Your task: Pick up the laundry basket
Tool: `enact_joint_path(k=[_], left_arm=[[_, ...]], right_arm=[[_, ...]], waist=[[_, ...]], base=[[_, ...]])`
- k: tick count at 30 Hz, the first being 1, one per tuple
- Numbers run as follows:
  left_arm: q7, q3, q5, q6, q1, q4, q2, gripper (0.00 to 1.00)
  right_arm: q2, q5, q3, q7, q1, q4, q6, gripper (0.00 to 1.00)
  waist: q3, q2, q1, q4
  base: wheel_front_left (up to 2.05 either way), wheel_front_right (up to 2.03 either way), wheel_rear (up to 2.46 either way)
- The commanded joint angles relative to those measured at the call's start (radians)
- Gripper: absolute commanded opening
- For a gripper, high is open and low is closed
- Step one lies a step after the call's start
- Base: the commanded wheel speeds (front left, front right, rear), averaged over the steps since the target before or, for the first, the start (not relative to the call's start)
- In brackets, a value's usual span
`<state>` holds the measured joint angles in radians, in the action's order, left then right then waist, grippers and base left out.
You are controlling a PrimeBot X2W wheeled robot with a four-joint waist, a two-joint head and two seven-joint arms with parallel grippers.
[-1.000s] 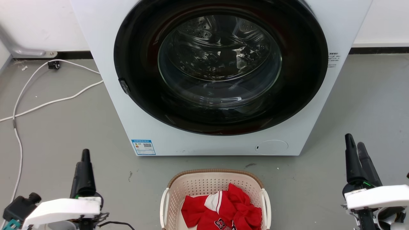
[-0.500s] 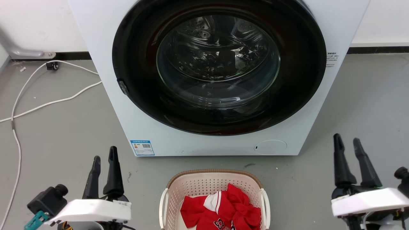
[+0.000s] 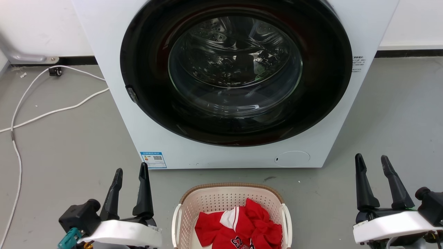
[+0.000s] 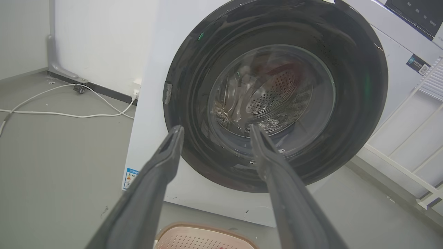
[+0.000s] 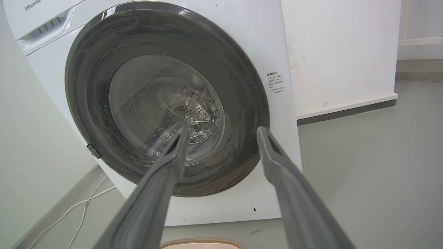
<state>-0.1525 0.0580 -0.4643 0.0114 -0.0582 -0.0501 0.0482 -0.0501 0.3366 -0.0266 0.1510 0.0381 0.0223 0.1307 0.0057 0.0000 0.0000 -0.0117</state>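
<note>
Left gripper [image 3: 131, 170]: two dark fingers spread apart, gripping nothing, positioned left of and clear of the cream-beige perforated plastic laundry basket [image 3: 211, 200]. The laundry basket stands on the grey floor [image 3: 69, 145] in front of the white front-loading washing machine [image 3: 145, 138] and contains a red-and-white garment [image 3: 242, 226]. Right gripper [image 3: 371, 159]: fingers likewise apart, empty, well to the right of the basket.

The laundry basket [image 3: 214, 200] is matt perforated plastic with a ribbed, woven-look rim; garment [image 3: 256, 230]: creased red cloth; washing machine [image 3: 104, 34]: smooth white casing, glossy dark door, clear glass; drum [image 4: 273, 90]: shiny perforated metal; floor [image 3: 69, 148]: matt grey, scuffed.
</note>
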Motion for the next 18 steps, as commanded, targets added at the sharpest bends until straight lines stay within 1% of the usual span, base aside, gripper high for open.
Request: enact_joint_path(k=[1, 6, 11, 18], left_arm=[[-0.006, 0.004, 0.025, -0.007, -0.002, -0.016, 0.007, 1.00], [-0.019, 0.046, 0.091, -0.040, -0.002, -0.034, 0.028, 1.00], [-0.031, 0.088, 0.137, -0.058, -0.009, -0.025, 0.048, 1.00], [-0.047, 0.131, 0.185, -0.065, -0.019, 0.005, 0.061, 1.00]], right_arm=[[-0.002, -0.022, -0.002, 0.010, -0.001, 0.008, 0.000, 1.00], [-0.002, -0.083, -0.007, 0.021, 0.005, 0.004, 0.000, 1.00], [-0.002, -0.140, -0.006, 0.034, 0.011, 0.005, 0.000, 1.00], [-0.001, -0.215, 0.002, 0.049, 0.023, 0.005, 0.000, 1.00]], waist=[[0.000, 0.0000, 0.0000, 0.000], [0.002, 0.0000, 0.0000, 0.001], [0.002, 0.0000, 0.0000, 0.002], [0.000, 0.0000, 0.0000, -0.001]], base=[[0.00, 0.00, 0.00], [0.00, 0.00, 0.00], [0.00, 0.00, 0.00], [0.00, 0.00, 0.00]])
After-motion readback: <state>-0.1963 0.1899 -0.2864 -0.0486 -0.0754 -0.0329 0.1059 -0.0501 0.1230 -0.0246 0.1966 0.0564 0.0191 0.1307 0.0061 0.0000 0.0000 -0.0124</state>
